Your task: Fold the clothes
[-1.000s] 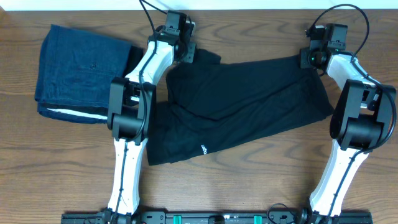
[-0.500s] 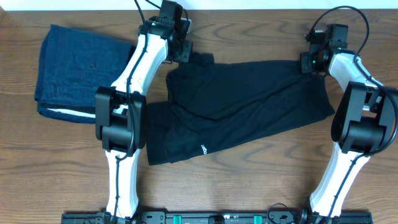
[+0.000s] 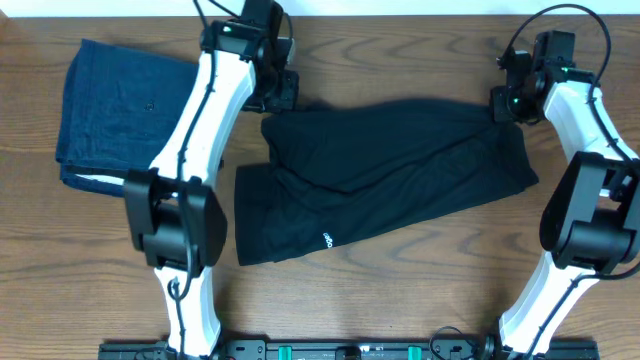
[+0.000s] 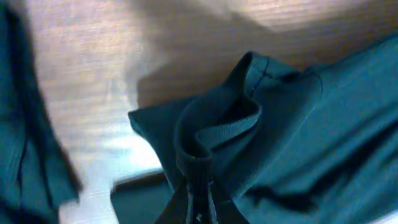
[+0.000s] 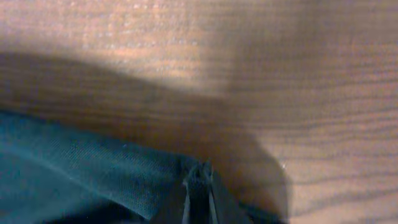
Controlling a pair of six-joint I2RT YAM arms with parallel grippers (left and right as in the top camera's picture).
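The black shirt [image 3: 390,170] lies spread on the table [image 3: 420,300], stretched between the two grippers, which pinch the two corners of its far edge. The left gripper [image 4: 199,198] is clamped on a bunched, ribbed fold of cloth right at its fingertips. The right gripper [image 5: 199,185] is closed on a thin edge, with bare wood just beyond it. The shadow under both corners suggests that edge is raised. The fabric looks light, soft and limp: it sags and wrinkles between the grips and should drape rather than hold a crease. Corner pinches with even tension seem the sound way to hold it. A folded blue garment [image 3: 125,110] rests beside the left gripper, apart from the shirt.
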